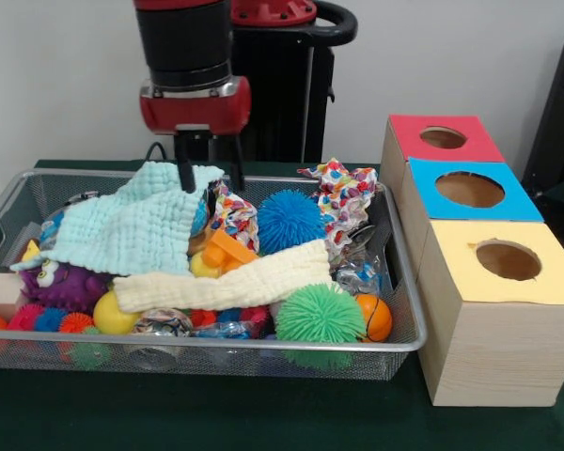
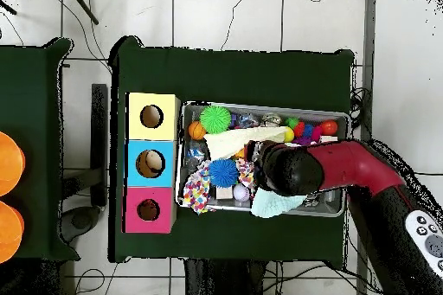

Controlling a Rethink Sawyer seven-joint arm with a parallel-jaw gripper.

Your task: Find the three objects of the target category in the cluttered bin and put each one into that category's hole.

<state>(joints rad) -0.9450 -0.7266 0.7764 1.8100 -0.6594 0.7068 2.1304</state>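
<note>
Nearest in the wire bin point(image 1: 409, 340), at four o'clock, a spiky green ball point(image 1: 320, 315); behind it a cream cloth point(image 1: 226, 282); farther, at eleven o'clock, a mint cloth point(image 1: 136, 225) under the open claw point(image 1: 210, 178). Overhead hides the claw under the arm, yet shows all three box holes point(image 2: 150, 163) squarely

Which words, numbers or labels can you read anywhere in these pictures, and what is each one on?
None can be read.
The three boxes have plain tops with no labels.
The patterned cloth shows coloured dots, not letters.
Shiny wrappers in the wire basket are too blurred to read.
</note>
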